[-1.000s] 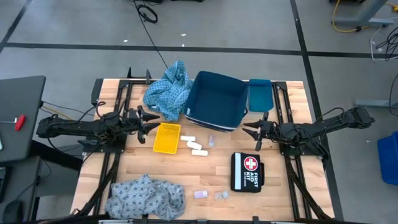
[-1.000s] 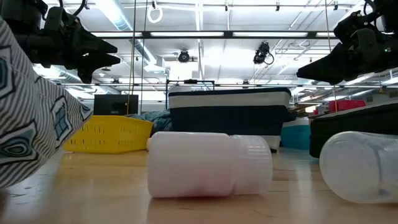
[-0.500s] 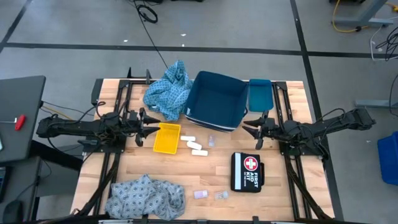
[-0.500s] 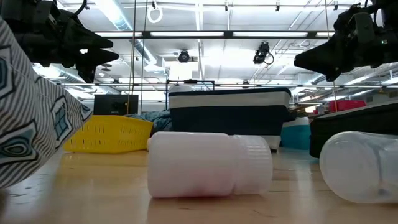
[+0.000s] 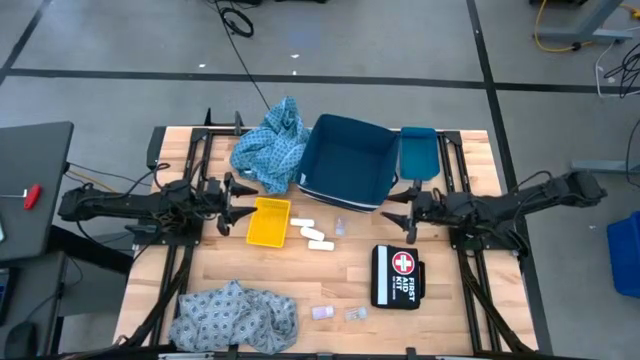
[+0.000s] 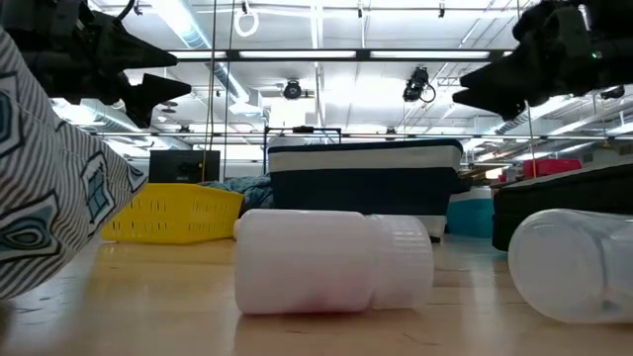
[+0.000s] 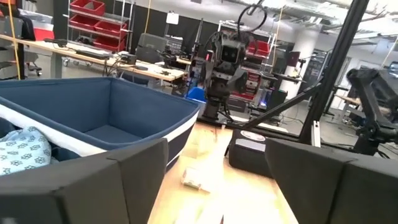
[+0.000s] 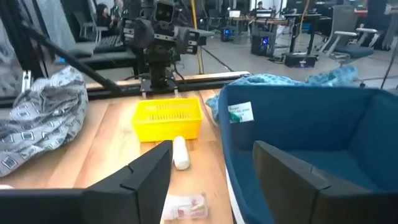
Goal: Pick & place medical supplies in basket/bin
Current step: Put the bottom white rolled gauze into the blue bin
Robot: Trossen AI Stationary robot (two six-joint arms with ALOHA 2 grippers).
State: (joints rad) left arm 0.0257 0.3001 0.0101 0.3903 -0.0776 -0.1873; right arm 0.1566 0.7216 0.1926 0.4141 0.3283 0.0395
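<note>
Both arms hover level above the table, facing each other. Left gripper (image 5: 238, 194) and right gripper (image 5: 397, 213) are spread, holding nothing. White rolls (image 5: 312, 232) lie between them beside the yellow tray (image 5: 268, 222), likely first targets; navy fabric bin (image 5: 347, 164) is empty.

The table (image 5: 340, 275) is pale planked wood with a smooth finish. At the upper centre of the high view, the blue bin (image 5: 347, 162) looks like matt fabric, and the yellow basket (image 5: 268, 221) beside it is perforated plastic. Both patterned cloths (image 5: 236, 316) are soft and crumpled. The white rolls (image 5: 311, 232) look matt. The first-aid pouch (image 5: 397, 277) is black fabric.
</note>
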